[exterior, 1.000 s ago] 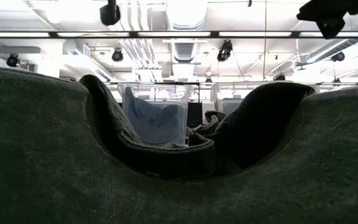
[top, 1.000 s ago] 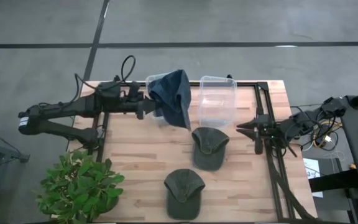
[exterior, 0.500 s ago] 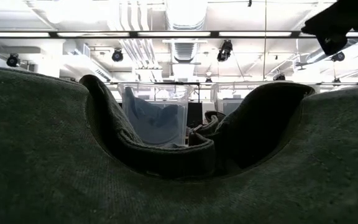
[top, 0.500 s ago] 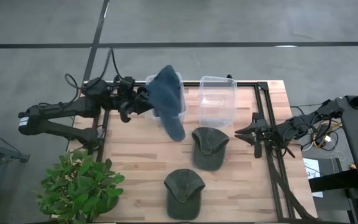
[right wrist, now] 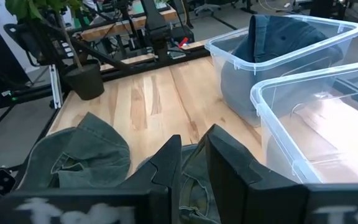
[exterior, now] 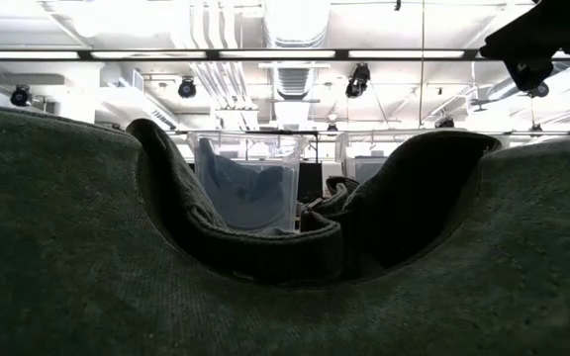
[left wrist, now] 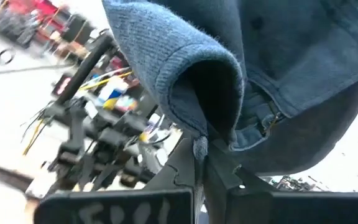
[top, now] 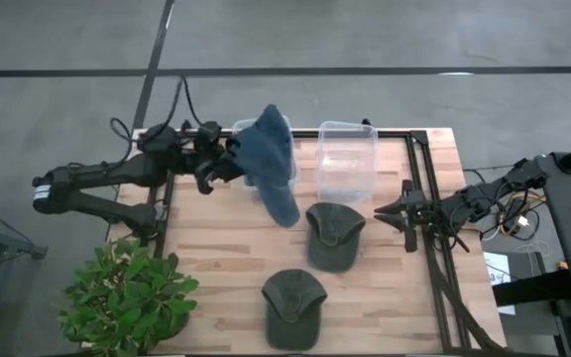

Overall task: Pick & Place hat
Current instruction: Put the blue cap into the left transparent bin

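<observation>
A blue hat [top: 271, 164] hangs from my left gripper [top: 228, 165], which is shut on it over the left clear bin [top: 249, 130]. In the right wrist view another blue hat [right wrist: 278, 37] lies inside that bin [right wrist: 241, 74], and in the low view that other hat [exterior: 237, 188] shows through the bin's wall. Two green hats lie crown-up on the table, one at the middle [top: 333, 234] and one near the near edge [top: 293, 305]. My right gripper [top: 385, 209] waits open at the table's right side, its fingers [right wrist: 169, 158] pointing at the middle green hat [right wrist: 86, 155]. My left gripper pinches the blue hat's folded edge [left wrist: 199, 144] between its two fingers. It comes level from the table's left. The hat is lifted and hangs slack beside and below the fingers, all of it well above the bin.
A second clear bin [top: 345, 159] stands right of the first, at the table's far edge. A potted plant [top: 127, 293] sits at the near left corner. Black frame rails [top: 429, 198] run along the table's right side. The near green hat [exterior: 285, 277] fills most of the low view.
My left gripper has risen a little and turned at the wrist, staying shut. The blue hat has swung with it, to a longer shape over the bin, its brim hanging toward the near side.
</observation>
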{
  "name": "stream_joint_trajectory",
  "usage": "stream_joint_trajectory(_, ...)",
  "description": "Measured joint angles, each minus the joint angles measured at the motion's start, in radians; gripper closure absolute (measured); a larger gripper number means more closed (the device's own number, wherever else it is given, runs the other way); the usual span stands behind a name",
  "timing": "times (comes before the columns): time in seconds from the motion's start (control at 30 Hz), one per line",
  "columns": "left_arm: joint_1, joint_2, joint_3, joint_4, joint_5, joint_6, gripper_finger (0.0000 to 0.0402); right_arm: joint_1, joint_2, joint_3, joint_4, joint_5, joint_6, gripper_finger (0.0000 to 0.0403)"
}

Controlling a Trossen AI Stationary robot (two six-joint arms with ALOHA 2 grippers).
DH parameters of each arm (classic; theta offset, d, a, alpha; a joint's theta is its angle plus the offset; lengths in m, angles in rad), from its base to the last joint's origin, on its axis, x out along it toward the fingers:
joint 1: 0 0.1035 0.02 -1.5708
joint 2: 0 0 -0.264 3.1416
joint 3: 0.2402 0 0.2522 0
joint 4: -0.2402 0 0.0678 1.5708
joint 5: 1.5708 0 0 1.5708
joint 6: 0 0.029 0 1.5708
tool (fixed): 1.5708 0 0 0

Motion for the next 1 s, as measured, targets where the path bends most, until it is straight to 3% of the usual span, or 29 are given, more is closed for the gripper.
stream_joint_trajectory(0.13,0.038,0.028,0.000,-0.108,-0.066,-0.051,0.0395,-0.009,0.001,0.000,0.005,0.007,0.005,0.0335)
stream_joint_trajectory(0.5,0.215,0.050,0.000,-0.607,-0.410,-0.245,0.0395,-0.056,0.002,-0.002,0.003,0.011,0.002,0.0335)
stream_joint_trajectory(0.63,0.255,0.051,0.007,-0.712,-0.443,-0.272,0.0395,-0.056,0.002,-0.004,0.002,0.011,0.002,0.0335)
stream_joint_trajectory(1.0,0.294,0.054,0.013,-0.753,-0.464,-0.315,0.0395,-0.056,0.001,-0.005,-0.005,0.064,0.001,0.0335)
